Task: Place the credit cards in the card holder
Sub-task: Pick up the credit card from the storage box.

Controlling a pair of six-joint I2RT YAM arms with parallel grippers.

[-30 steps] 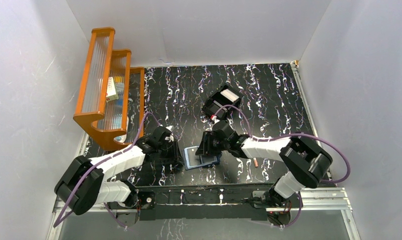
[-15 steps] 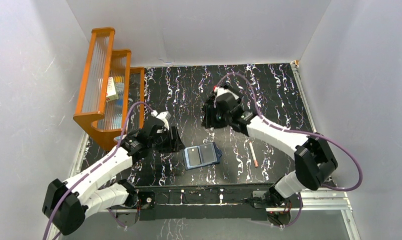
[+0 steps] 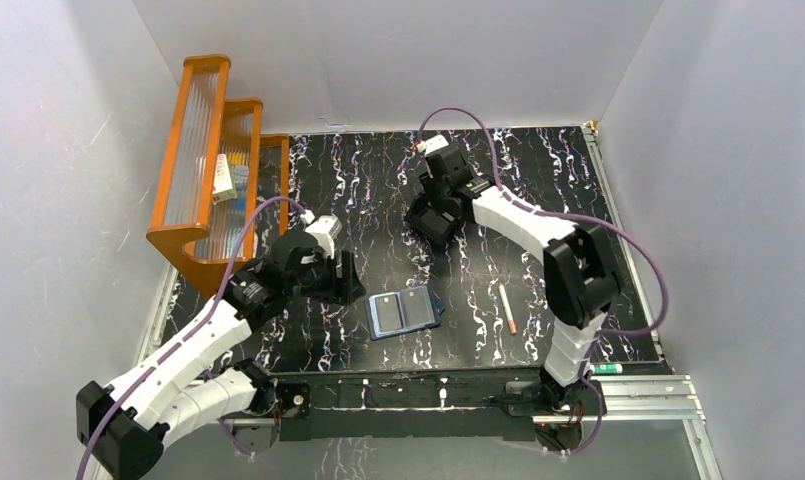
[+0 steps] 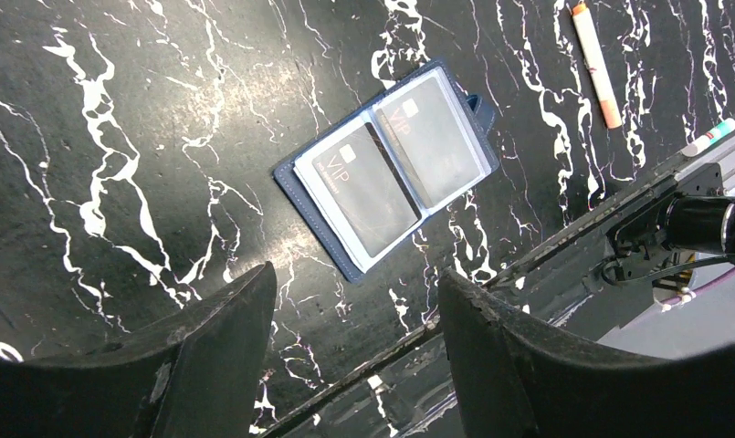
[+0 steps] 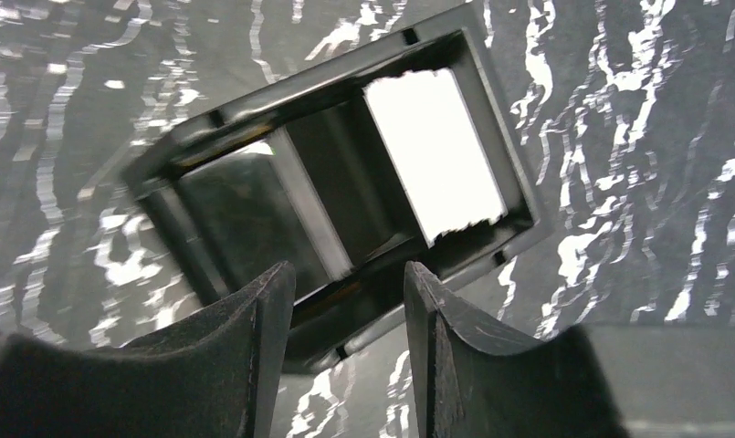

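Navy-blue folding card holder (image 3: 406,312) lies open and flat on the black, white-veined surface (image 3: 378,170) near its front edge, seen from above; the left fingers (image 3: 349,279) hang near its left side, while the right arm (image 3: 518,228) stretches to the far middle. A thin pale stick (image 3: 508,308) lies right of the holder; an orange slatted rack (image 3: 213,170) stands at the far left. From the left wrist, two grey credit cards (image 4: 362,189) lettered VIP sit in the holder's clear sleeves, the left fingers spread wide and empty, clear of it. From the right wrist, the right fingers (image 5: 245,356), parted and holding nothing, hover over a black open-top box (image 5: 327,87) with a white card (image 5: 434,155) in one end compartment.
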